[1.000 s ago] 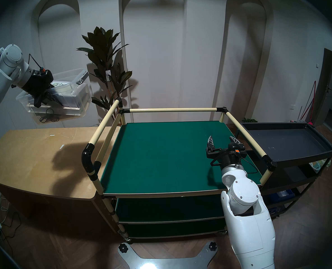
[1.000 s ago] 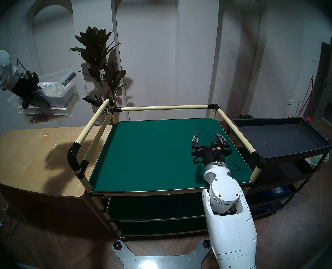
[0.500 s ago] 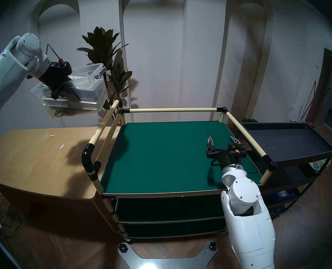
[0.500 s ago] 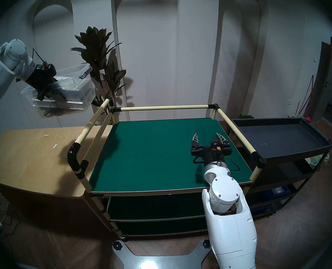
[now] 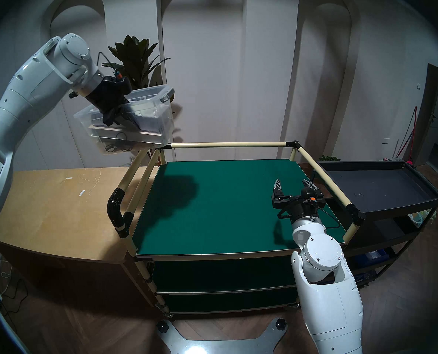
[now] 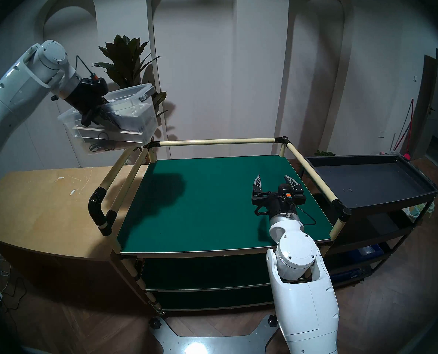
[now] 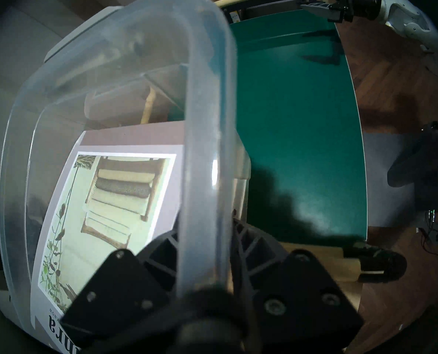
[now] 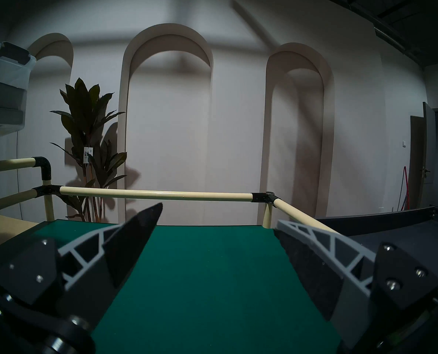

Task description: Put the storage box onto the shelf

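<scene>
The clear rectangular plastic storage box [image 5: 133, 121] hangs tilted above the far-left corner rail of the green-felt, cream-railed shelf [image 5: 212, 205], its rim pinched by the left gripper [image 5: 115, 116]. Lowering remains. The right gripper [image 5: 293, 186] is spread empty, far right.

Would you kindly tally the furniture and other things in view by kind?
Carts: 2, shelf and grey cart
Counters: 1
Boxes: 1
Plants: 2
Claws: 2, left and right
Total: 8
</scene>
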Controlling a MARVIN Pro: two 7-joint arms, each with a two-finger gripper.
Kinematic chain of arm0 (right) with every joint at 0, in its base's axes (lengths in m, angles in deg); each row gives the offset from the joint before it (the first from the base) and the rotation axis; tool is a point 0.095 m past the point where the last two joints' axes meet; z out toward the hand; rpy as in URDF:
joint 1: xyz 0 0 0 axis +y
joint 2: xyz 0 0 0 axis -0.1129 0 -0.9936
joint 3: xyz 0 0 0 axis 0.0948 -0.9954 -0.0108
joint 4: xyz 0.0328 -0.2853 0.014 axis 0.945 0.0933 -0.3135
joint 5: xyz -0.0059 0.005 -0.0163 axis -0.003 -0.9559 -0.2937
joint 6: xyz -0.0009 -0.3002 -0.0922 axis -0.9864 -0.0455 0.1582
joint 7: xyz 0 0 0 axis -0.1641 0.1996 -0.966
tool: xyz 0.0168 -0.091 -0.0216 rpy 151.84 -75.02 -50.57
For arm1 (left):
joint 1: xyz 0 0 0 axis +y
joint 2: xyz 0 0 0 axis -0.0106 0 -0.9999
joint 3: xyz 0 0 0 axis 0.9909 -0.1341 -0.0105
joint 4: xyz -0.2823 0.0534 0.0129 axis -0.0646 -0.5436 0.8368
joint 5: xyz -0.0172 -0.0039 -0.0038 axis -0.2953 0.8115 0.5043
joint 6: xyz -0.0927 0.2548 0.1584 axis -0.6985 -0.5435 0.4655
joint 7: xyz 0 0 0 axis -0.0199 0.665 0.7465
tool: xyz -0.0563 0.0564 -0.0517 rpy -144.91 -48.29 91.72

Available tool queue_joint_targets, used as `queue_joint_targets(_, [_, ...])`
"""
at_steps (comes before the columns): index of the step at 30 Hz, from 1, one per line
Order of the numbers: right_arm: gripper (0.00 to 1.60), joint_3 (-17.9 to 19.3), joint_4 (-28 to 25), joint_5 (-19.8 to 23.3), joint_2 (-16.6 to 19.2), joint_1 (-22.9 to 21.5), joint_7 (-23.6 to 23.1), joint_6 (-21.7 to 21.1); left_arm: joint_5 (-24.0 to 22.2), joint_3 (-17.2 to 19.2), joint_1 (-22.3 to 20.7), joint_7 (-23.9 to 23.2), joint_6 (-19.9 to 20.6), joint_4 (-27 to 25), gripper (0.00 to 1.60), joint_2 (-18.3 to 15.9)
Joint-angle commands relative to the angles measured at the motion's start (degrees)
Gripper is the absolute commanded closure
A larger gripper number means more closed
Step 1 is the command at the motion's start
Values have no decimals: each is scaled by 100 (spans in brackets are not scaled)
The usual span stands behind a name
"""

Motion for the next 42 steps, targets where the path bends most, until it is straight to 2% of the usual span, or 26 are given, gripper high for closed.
queue_joint_targets(1, [0,13,-102,-6,8,-49,6,29,-146,-24,-373,129,174,18,160,685])
queue_joint_targets(18, [0,10,-45,-1,6,-64,5,29,-210,-273,-340,616,586,449,160,1800])
queue_joint_targets(32, [0,10,-15,-1,5,-78,5,31,-108,-403,-317,1093,811,1417,160,2806])
queue_joint_targets(42, [0,9,2,-1,5,-86,5,32,-11,-438,-250,1369,896,1969,160,3360])
